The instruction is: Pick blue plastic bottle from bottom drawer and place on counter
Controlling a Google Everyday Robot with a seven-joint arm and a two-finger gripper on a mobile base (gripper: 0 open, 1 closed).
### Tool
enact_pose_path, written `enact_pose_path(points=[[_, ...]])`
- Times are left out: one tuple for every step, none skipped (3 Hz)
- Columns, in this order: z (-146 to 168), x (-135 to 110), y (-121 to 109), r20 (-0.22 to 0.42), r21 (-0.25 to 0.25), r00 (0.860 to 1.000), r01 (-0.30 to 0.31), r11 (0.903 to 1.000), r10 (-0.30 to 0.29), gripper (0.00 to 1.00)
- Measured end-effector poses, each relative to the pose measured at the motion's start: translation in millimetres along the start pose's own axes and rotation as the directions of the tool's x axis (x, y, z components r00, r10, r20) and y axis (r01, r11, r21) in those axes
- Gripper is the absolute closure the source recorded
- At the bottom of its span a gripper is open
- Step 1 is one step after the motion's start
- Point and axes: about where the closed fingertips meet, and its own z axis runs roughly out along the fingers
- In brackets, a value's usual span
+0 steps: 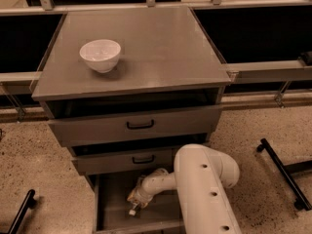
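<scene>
The end effector (135, 201) is down inside the bottom drawer (109, 217), close to the drawer's floor and about halfway between its left and right sides. I cannot tell how far open it is.

The bottle (131, 210) is right at the tip of the end effector. Only a little of it shows: its white cap and a bit of pale body just above the cap. The cap points down and toward the front of the drawer. So the bottle's long way runs from the end effector toward the front edge, leaning a little to the left. I cannot tell if the end effector has hold of the bottle or only touches it.

A thin white part of the arm (207, 189) goes from the end effector up and to the right. It joins a big round white part that covers the right side of the bottom drawer.

The bottom drawer is pulled out and open on top. Above it are two more grey drawers, the middle drawer (112, 162) and the top drawer (97, 128). Each has a black handle and a dark gap above it.

On top is the flat grey bench (161, 48). A white bowl (100, 55) stands on its left side, open side up, well apart from the bottle.

The floor (44, 179) is speckled.
</scene>
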Motion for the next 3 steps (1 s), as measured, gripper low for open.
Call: enact_pose_path(points=[[-3, 1, 4, 0.007, 0.047, 1.000, -0.018, 0.9988, 0.017, 0.77], [-13, -16, 4, 0.057, 0.186, 0.993, -0.109, 0.9765, 0.100, 0.99], [-44, -38, -10, 0.130, 0.345, 0.981, -0.178, 0.9214, 0.141, 1.00]])
